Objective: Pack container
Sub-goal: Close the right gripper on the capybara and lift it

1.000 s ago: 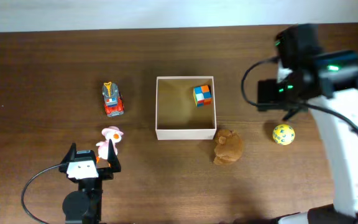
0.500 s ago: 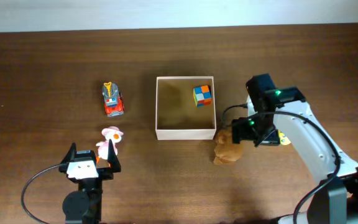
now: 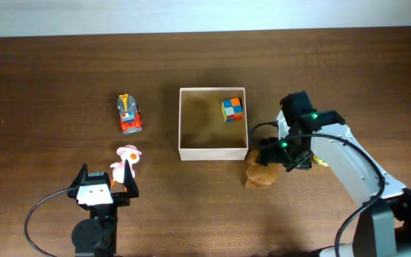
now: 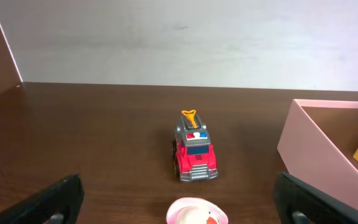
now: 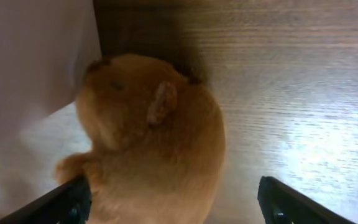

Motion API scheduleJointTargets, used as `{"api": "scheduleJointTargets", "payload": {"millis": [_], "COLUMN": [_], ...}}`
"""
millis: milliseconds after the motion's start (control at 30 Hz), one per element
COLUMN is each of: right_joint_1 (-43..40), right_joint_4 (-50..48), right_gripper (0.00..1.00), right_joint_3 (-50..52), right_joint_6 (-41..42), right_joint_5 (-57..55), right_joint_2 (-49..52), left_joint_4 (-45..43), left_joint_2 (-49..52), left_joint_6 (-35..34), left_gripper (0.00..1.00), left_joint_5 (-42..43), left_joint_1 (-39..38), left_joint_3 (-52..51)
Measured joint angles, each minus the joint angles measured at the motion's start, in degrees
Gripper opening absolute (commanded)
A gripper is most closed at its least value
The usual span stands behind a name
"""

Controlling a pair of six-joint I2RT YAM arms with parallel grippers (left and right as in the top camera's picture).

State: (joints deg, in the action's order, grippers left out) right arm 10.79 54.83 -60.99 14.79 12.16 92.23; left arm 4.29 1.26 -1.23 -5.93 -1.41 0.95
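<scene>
Overhead: right claw [image 3: 264,161] low over brown plush [image 3: 261,175], at outer corner of container [image 3: 212,152]. Checkered cube [image 3: 232,109] inside container. Yellow ball [image 3: 322,163] behind right arm, half hidden. Left claw [image 3: 108,176] well apart from container; pink-hatted figure [image 3: 126,161] just ahead of it, red truck [image 3: 128,114] farther ahead.

Left wrist: fingers [image 4: 58,200] spread wide, gripping nothing; figure's hat between them at frame edge; container wall ahead, off to one side.

Right wrist: fingers [image 5: 73,200] spread, one either side of plush, not clamped; contact unclear. Container wall just beyond plush.

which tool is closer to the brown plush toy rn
Right. The right tool hangs directly over the brown plush toy, open and straddling it; the left tool is far off, by the pink bird figure.
</scene>
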Motion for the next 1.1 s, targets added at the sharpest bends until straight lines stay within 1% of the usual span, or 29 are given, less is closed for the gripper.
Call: {"api": "scheduleJointTargets", "payload": {"millis": [67,167,233,300,333,400,467,500,600,700,767,933,1100], "right_joint_1": [0.0,0.0,0.0,0.0,0.0,0.0,0.0,0.0,-0.1,-0.3,-0.5,-0.6,0.0], "right_joint_4": [-1.7,-3.6,-4.7,-5.0,-5.0,-5.1,-5.2,-5.1,-3.1,2.1,6.2,13.6,14.0], "right_gripper": [0.90,0.79,0.64,0.47,0.36,0.19,0.08,0.05,0.04,0.04,0.04,0.04,0.04], "right_joint_3": [1.8,3.5,4.3,4.7,4.8,4.9,4.9,4.8,4.2,2.4,-0.7,-14.1,-26.6], "right_joint_6": [0.0,0.2,0.1,0.2,0.2,0.3,0.5,0.6,1.0,1.0,1.0,1.0,0.6], "right_joint_5": [0.1,1.0,1.6,2.3,2.6,2.9,3.0,3.0,2.8,0.9,-1.2,-5.7,-7.0], "right_joint_2": [0.0,0.0,0.0,0.0,0.0,0.0,0.0,0.0,-0.1,-0.1,-0.1,-0.2,-0.4], "left_joint_4": [0.0,0.0,0.0,0.0,0.0,0.0,0.0,0.0,0.0,0.0,0.0,0.0,0.0], "left_joint_2": [0.0,0.0,0.0,0.0,0.0,0.0,0.0,0.0,0.0,0.0,0.0,0.0,0.0], "left_joint_6": [0.0,0.0,0.0,0.0,0.0,0.0,0.0,0.0,0.0,0.0,0.0,0.0,0.0], "left_gripper": [0.99,0.99,0.99,0.99,0.99,0.99,0.99,0.99,0.99,0.99,0.99,0.99,0.99], "left_joint_5": [0.0,0.0,0.0,0.0,0.0,0.0,0.0,0.0,0.0,0.0,0.0,0.0,0.0], "left_joint_1": [0.0,0.0,0.0,0.0,0.0,0.0,0.0,0.0,0.0,0.0,0.0,0.0,0.0], "left_joint_3": [0.0,0.0,0.0,0.0,0.0,0.0,0.0,0.0,0.0,0.0,0.0,0.0,0.0]}}
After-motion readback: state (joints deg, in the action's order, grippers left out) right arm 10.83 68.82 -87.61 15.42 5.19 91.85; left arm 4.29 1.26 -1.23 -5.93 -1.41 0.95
